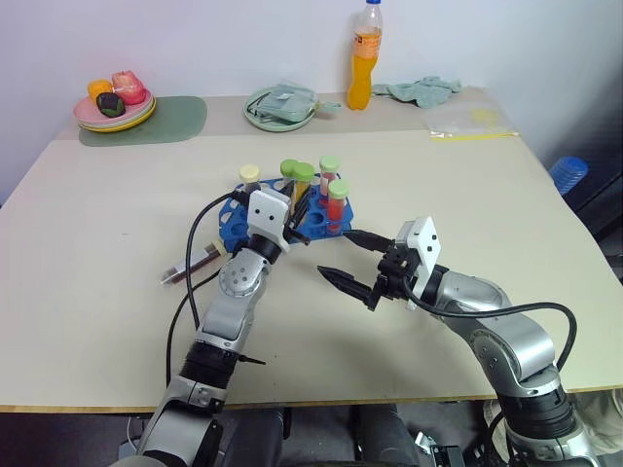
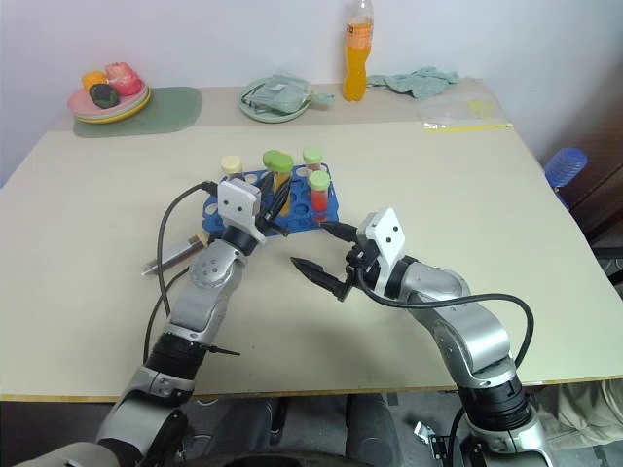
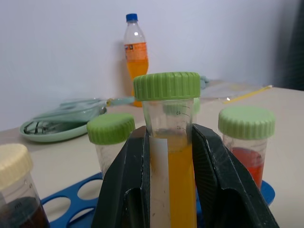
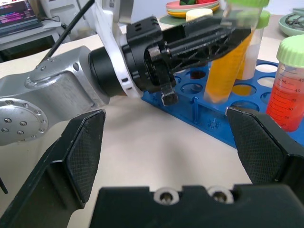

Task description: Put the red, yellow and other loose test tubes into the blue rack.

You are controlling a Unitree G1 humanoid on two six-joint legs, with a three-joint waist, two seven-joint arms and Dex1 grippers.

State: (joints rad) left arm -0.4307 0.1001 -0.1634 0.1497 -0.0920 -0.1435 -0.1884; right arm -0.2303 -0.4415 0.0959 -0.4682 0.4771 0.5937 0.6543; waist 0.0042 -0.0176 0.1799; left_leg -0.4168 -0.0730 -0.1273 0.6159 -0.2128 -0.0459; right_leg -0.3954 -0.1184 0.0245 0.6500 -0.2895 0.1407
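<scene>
A pale table (image 1: 117,282) stands against a white wall, with plates, a cloth and an orange drink bottle (image 1: 363,55) along the far edge, well apart from the work. The blue rack (image 1: 234,220) sits mid-table, several capped tubes upright in its holes.

The left gripper (image 3: 166,156) is clamped on the yellow tube (image 3: 176,161), just below its green cap. The tube's long axis is near upright, and it hangs over the near side of the rack, beside a red tube (image 4: 287,90) already seated. Judgement: the coming move is letting go of the tube at its hole; the tube must stay plumb and clear of the neighbouring caps, which stand close on both sides.

The right gripper (image 1: 348,258) waits just beside the rack's near right corner, jaws wide apart and holding nothing. One dark loose tube (image 1: 191,264) lies flat on the table near the left arm, on its outer side, its length slanting toward the rack; the left arm is the nearer to it. Open table surrounds it.
</scene>
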